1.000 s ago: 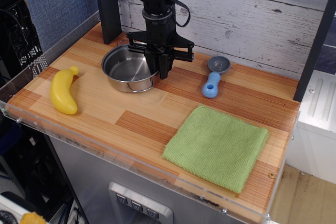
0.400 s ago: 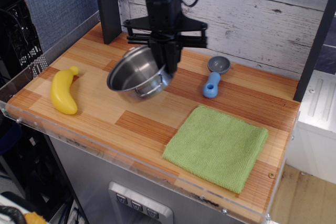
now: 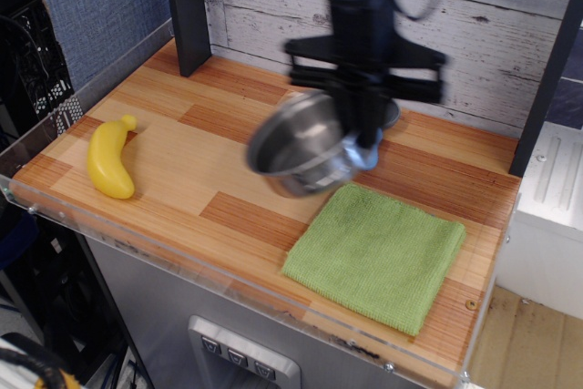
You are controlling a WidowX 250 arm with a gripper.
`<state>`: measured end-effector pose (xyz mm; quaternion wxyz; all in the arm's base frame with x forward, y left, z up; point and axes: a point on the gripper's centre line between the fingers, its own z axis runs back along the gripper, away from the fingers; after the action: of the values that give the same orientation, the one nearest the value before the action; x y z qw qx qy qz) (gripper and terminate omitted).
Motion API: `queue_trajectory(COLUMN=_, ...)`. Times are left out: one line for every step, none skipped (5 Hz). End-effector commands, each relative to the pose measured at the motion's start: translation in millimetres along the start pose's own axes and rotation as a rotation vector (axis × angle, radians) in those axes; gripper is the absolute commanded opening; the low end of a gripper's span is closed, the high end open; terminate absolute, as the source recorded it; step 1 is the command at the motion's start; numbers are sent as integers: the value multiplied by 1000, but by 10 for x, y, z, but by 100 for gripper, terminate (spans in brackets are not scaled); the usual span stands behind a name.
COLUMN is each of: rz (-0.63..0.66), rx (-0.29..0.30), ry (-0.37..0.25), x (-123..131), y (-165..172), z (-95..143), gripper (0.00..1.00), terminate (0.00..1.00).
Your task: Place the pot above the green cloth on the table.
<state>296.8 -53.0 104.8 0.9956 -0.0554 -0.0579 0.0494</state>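
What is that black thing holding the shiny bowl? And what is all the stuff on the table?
The black thing is a robot arm reaching down from above. At its end are fingers, and they pinch the rim of a shiny metal pot, holding it tilted in the air. There are several pictures, taken by a camera that looks down at the table from the front. On the wooden table lie a yellow toy banana on the left and a green cloth on the right. The pot hangs next to the cloth's far left corner. The arm and pot look blurry, so they are probably moving.
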Motion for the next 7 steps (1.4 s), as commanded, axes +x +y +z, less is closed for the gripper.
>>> queue_trajectory(rz=-84, rx=29, ry=-91, x=45, y=-339, z=36, gripper=0, terminate=0)
queue_trajectory(rz=-40, rx=25, ry=-91, x=-19, y=-233, z=-95, gripper=0, terminate=0)
queue_trajectory(rz=-67, rx=27, ry=-83, x=-151, y=-289, z=-223, gripper=0, terminate=0)
queue_trajectory(rz=-80, rx=22, ry=-90, x=-251, y=-278, z=-257, gripper=0, terminate=0)
queue_trajectory(rz=-118, rx=25, ry=-87, x=-258, y=-339, z=-296, gripper=0, terminate=0)
queue_trajectory(rz=-127, rx=8, ry=-85, x=-256, y=-343, z=-291, gripper=0, terminate=0)
queue_trajectory(rz=-142, rx=1, ry=-101, x=-214, y=-401, z=-268, gripper=100, terminate=0)
